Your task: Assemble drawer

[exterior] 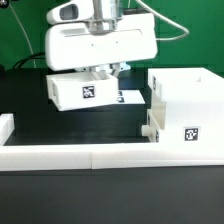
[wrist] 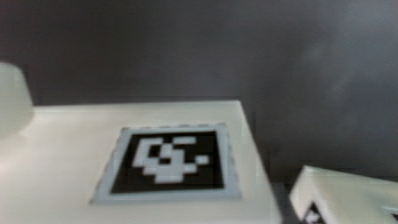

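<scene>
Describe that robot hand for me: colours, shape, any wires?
The gripper has a wide, boxy white body with rounded corners and short pale fingers underneath. Above sit a silvery-grey cylindrical wrist, a small pale camera unit and a thin white cable trailing toward the exterior view's right.

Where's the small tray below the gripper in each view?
Exterior view: tray toward the exterior view's left of centre, tilted, just under the gripper.
Wrist view: tray close up, filling much of the frame, its tag facing the camera.
Shared landmark: the black table behind it.
</scene>
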Action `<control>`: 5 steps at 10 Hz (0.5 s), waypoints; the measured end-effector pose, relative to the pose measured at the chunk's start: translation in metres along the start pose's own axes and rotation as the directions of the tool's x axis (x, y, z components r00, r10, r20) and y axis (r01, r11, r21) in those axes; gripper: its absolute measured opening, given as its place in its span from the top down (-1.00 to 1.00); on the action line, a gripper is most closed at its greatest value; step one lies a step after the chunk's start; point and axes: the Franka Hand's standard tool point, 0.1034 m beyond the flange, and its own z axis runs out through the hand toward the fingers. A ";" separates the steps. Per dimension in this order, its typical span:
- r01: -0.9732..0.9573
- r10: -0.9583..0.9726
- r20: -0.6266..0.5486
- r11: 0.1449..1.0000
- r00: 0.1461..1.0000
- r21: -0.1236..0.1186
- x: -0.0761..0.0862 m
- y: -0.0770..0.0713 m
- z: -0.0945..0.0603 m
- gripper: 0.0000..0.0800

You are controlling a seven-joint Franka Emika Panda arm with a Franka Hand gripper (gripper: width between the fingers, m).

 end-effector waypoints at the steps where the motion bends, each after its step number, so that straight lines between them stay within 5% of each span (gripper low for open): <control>1: 0.022 -0.022 0.000 1.000 1.000 0.000 0.000 0.000 0.000 0.90; 5: 0.200 -0.200 0.002 0.980 0.980 -0.001 -0.001 0.003 0.001 0.90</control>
